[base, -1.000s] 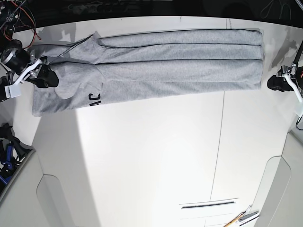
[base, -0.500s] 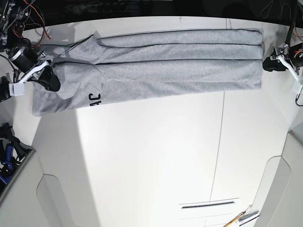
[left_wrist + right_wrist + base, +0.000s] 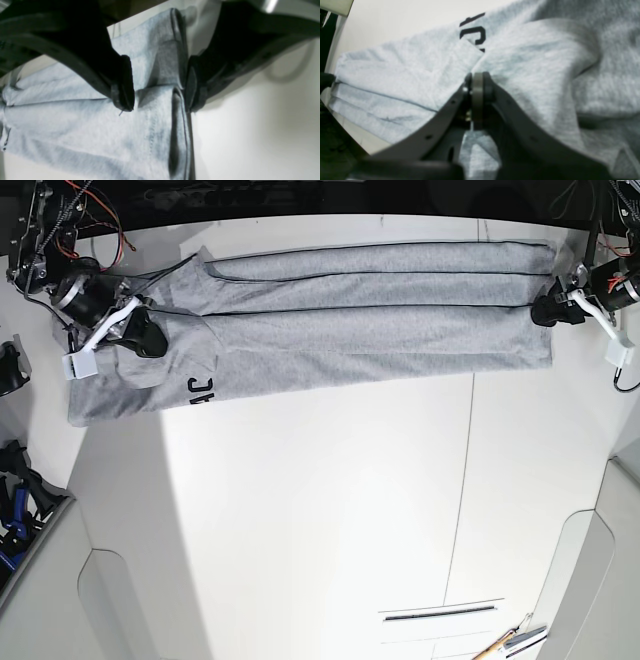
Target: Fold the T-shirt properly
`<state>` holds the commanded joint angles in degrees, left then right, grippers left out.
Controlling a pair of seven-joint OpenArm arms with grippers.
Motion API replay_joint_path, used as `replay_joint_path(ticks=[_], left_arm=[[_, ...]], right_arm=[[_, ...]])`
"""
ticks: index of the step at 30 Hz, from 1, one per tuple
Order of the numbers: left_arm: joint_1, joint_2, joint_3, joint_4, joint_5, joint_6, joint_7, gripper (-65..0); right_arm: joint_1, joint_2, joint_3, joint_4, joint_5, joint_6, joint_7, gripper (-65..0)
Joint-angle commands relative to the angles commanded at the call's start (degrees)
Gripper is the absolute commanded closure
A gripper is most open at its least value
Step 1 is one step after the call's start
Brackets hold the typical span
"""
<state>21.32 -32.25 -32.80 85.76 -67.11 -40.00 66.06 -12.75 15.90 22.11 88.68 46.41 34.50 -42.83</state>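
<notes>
The heather-grey T-shirt (image 3: 380,320) lies folded into a long band across the far side of the white table (image 3: 320,510), with black lettering (image 3: 202,388) peeking out near its left end. My left gripper (image 3: 543,311) is at the band's right end. In the left wrist view it (image 3: 157,100) is open, its jaws either side of the stacked hem edge of the T-shirt (image 3: 87,125). My right gripper (image 3: 155,342) is over the left end. In the right wrist view it (image 3: 477,83) is shut, its tips touching a fold of the T-shirt (image 3: 545,75) just below the lettering (image 3: 475,35).
Wires and electronics (image 3: 40,220) of my right arm show at the back left corner. A blue-and-black object (image 3: 15,510) lies off the table's left side. A pencil-like tool (image 3: 510,642) rests at the front right. A seam (image 3: 465,480) runs down the tabletop.
My right gripper has moved inward along the shirt's left end. My left gripper has moved toward the far side and in to the shirt's right edge.
</notes>
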Motion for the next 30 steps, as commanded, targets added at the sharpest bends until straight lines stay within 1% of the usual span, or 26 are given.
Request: replay_joint_path(ticks=[2, 4, 6, 11, 13, 16, 18, 20, 26, 30], left_arm=[[0.0, 0.5, -2.4, 0.0, -1.3, 0.0, 0.6, -35.9], [0.0, 2.1, -3.5, 0.0, -2.6, 0.0, 1.3, -35.9], [0.0, 4.2, -3.6, 0.0, -2.3, 0.0, 1.3, -35.9], [0.0, 9.8, -4.7, 0.0, 0.8, 0.0, -0.5, -35.9], [0.0, 10.9, -5.7, 0.0, 0.7, 0.0, -0.7, -35.9], [0.0, 10.9, -8.9, 0.2, -0.5, 0.0, -0.7, -35.9], [0.0, 10.6, -11.6, 0.3, -2.7, 0.0, 0.3, -35.9], [0.1, 10.3, -13.1, 0.3, -3.5, 0.0, 0.7, -35.9], [2.7, 10.5, -13.0, 0.3, -3.8, 0.0, 0.6, -35.9], [3.1, 11.6, -13.0, 0.3, -3.4, 0.0, 0.6, -35.9]], right_arm=[[0.0, 0.0, 0.0, 0.0, -0.2, 0.00, 0.0, 0.0], [0.0, 0.0, 0.0, 0.0, -0.1, -0.02, 0.4, 0.0], [0.2, 0.0, 0.0, 0.0, -0.1, -0.02, 1.9, 0.0], [1.6, 0.0, 0.0, 0.0, -0.6, -0.02, 1.8, 0.0], [1.6, 0.0, 0.0, 0.0, -0.6, -0.04, 1.8, 0.0], [1.6, 0.0, 0.0, 0.0, -0.6, -0.04, 1.8, 0.0], [1.6, 0.2, 0.0, 0.0, -0.6, -0.07, 1.7, 0.0], [1.6, 0.3, 0.0, 0.0, -0.6, -0.07, 1.7, 0.0], [1.6, 0.3, 0.0, 0.0, -0.5, -0.17, 1.7, 0.0], [1.6, 0.3, 0.0, 0.0, -0.5, -0.17, 1.7, 0.0]])
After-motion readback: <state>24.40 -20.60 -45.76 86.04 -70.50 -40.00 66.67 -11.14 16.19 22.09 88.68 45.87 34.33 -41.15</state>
